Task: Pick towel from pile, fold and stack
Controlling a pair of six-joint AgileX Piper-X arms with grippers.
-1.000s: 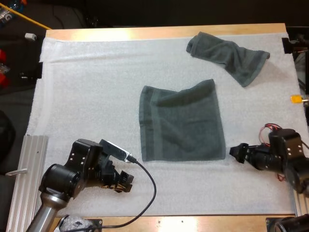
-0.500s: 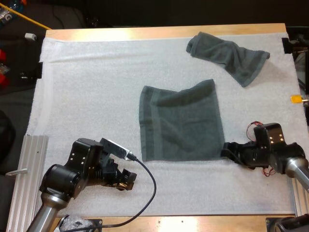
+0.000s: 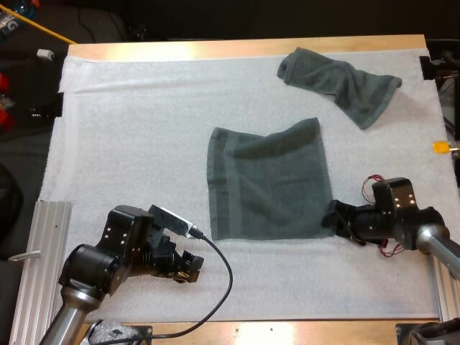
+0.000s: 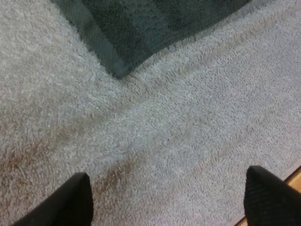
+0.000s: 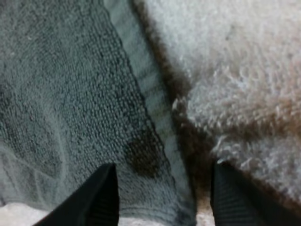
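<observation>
Grey-green towel (image 3: 269, 183) is staying flat while we are sliding our open right gripper (image 3: 330, 218) onto its near right corner for folding, our left gripper (image 3: 192, 269) waiting open too.

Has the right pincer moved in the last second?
Yes. The right pincer came down and left to the flat towel, reaching its near right corner.

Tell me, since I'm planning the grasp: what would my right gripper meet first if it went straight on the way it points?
The flat towel: the right gripper points at its near right corner, open fingers either side of the edge. Height is unclear.
</observation>
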